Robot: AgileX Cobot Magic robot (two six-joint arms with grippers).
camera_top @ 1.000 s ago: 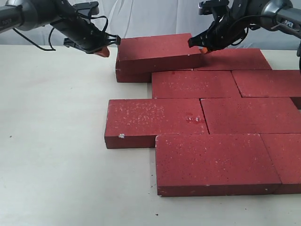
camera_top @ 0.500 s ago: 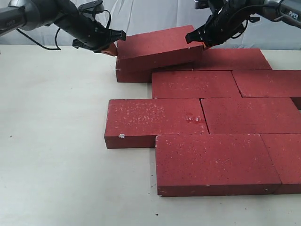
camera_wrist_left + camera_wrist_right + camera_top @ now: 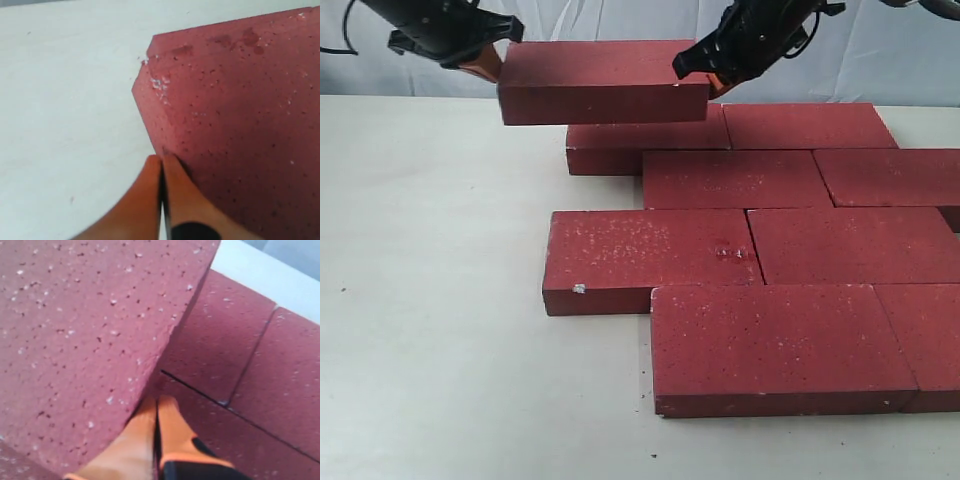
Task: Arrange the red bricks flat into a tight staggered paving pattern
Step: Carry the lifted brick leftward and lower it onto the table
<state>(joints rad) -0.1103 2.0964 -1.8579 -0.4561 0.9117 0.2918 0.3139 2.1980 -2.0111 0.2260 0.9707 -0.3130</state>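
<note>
exterior view, airborne red brick [image 3: 603, 78] pressed between clenched left gripper [image 3: 486, 68] and clenched right gripper [image 3: 706, 82]

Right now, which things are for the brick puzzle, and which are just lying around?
For the job:
- raised brick, pressed end to end between the left gripper and the right gripper
- eight laid bricks, flat in staggered rows

Just there:
- table
- white cloth behind
- tiny dark speck on the table
</note>
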